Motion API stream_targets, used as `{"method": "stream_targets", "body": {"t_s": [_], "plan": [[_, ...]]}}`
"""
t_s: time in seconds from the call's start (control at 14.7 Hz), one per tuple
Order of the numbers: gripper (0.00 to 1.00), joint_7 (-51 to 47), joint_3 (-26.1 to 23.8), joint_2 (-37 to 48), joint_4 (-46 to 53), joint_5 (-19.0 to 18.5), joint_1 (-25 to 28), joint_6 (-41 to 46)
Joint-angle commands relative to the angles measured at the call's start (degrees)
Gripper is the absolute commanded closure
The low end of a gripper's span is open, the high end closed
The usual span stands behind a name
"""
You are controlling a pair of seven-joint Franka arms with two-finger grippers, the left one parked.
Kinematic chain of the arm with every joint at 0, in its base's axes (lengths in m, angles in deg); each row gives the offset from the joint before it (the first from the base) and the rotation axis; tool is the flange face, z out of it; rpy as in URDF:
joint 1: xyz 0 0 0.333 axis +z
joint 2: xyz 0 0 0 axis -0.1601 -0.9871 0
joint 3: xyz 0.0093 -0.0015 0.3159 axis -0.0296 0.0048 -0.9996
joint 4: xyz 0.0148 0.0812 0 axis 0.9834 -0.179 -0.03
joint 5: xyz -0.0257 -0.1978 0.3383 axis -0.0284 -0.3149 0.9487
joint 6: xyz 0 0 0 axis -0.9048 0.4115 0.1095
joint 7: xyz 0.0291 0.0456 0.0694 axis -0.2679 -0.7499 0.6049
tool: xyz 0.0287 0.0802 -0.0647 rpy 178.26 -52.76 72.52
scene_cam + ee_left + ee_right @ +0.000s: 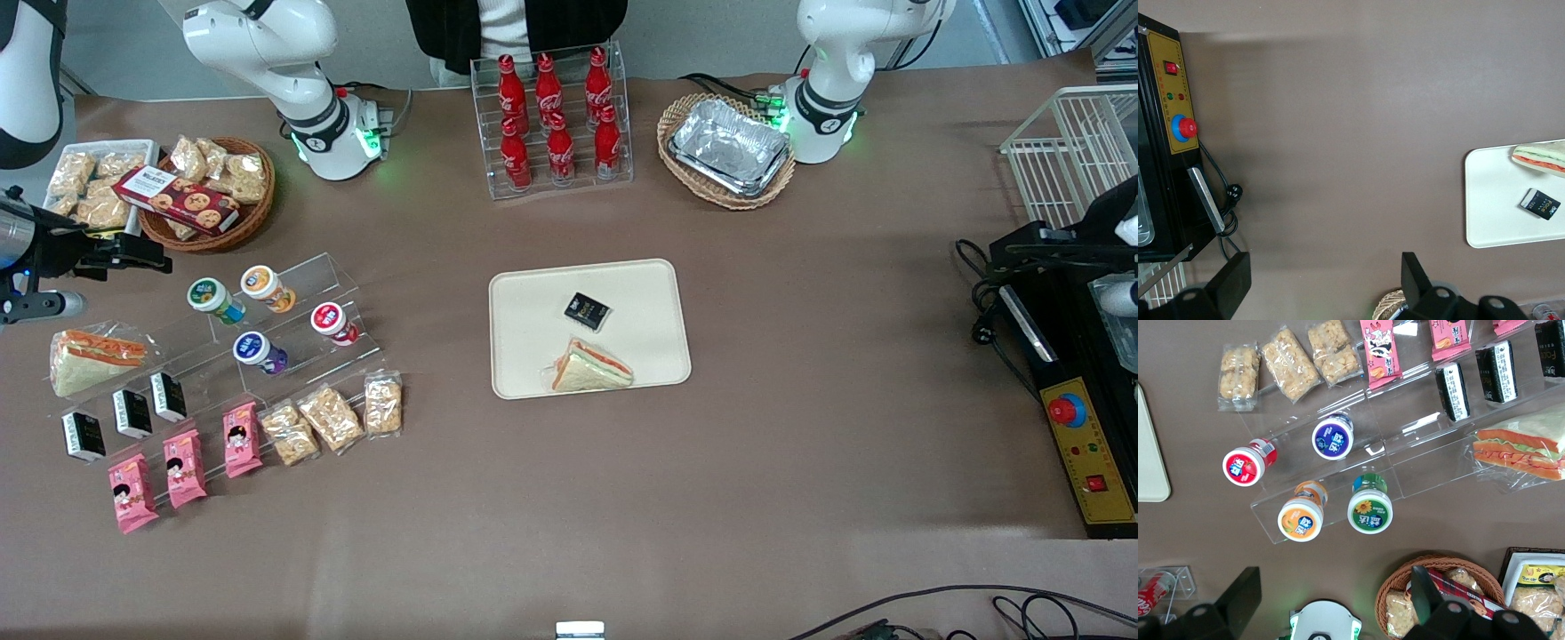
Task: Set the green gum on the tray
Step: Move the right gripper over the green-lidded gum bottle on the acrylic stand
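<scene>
Robot lab staged as shop: white arm bases [333, 133] bolted at brown table edge [622, 533], clear acrylic snack risers [293, 338], black emergency-stop box [1080, 444].

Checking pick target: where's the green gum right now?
The green gum sits on the clear stepped rack's top step beside the orange-lidded canister, toward the working arm's end; the gripper hovers nearby.

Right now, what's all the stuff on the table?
green gum: 1, green lid, clear stepped stand
other gum canisters: 3, orange, red, purple lids, same stand
tray: 1, cream, mid-table
sandwiches: 2, one on tray, one on stand
black packets: 4, one on tray, three on stand
pink snacks: 3, nearest front camera
crispy bags: 3, beside pink snacks
cola bottles: 6, red, clear rack
foil trays: silver stack, wicker basket
cookie box: 1, red, second wicker basket
gripper: 1, black, open, above table near cookie box
</scene>
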Motion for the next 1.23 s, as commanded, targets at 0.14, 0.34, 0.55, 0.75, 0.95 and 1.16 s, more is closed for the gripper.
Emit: {"method": "stream_targets", "body": {"t_s": [0.14,0.34,0.55,0.75,0.95,1.16], "plan": [[0.0,0.1,0.2,-0.8,1.5,-0.1,0.2,-1.6],[0.0,-0.1,0.2,-0.8,0.6,0.1,0.2,-2.2],[0.0,0.0,0.6,3.2,-6.4,0.0,-0.4,-7.0],[0.0,0.1,0.9,13.6,-21.3,-0.4,-1.6,-16.9],[0.0,0.1,1.2,15.3,-23.6,-0.4,-2.4,-17.7],[0.0,0.1,1.2,15.9,-24.9,-0.4,-2.4,-18.1]]}}
